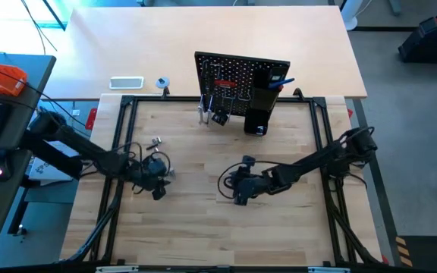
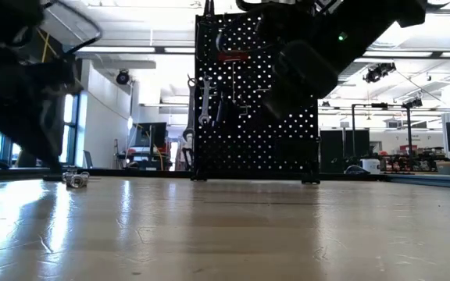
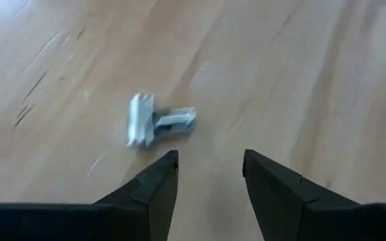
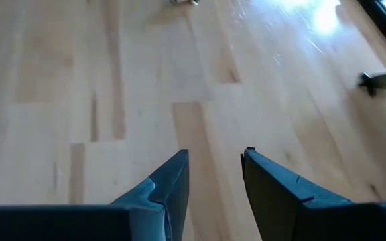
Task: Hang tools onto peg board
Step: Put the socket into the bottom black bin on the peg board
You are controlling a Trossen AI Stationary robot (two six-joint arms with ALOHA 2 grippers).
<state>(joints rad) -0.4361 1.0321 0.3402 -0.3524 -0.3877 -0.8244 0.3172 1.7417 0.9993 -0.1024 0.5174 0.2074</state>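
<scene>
The peg board [image 1: 237,82] is standing upright at the far middle of the bench [image 1: 203,227]. A tall black box holder [image 1: 262,102] is sitting on its right part, with a blue T-handle hex key [image 1: 281,82] sticking out of its top. Hanging on the hooks to the holder's left are a red-handled screwdriver [image 1: 224,83], a silver wrench [image 2: 204,101] and other dark tools that are too small to tell apart. No writing can be read on the board or the holder.

The left gripper [image 1: 156,176] is hovering low over the left part of the bench, its jaws standing partly apart and holding nothing. Just beyond its fingertips [image 3: 168,165] a small silver metal piece [image 3: 154,121] is lying flat on the wood, apart from the jaws.

The right gripper [image 1: 237,186] is hanging over the middle of the bench, its jaws likewise partly apart and empty, with bare wood between them.

Behind the bench, on a paler table [image 1: 127,30], a small white flat item [image 1: 126,83] is lying beside a small round blue-and-silver thing [image 1: 161,82].
</scene>
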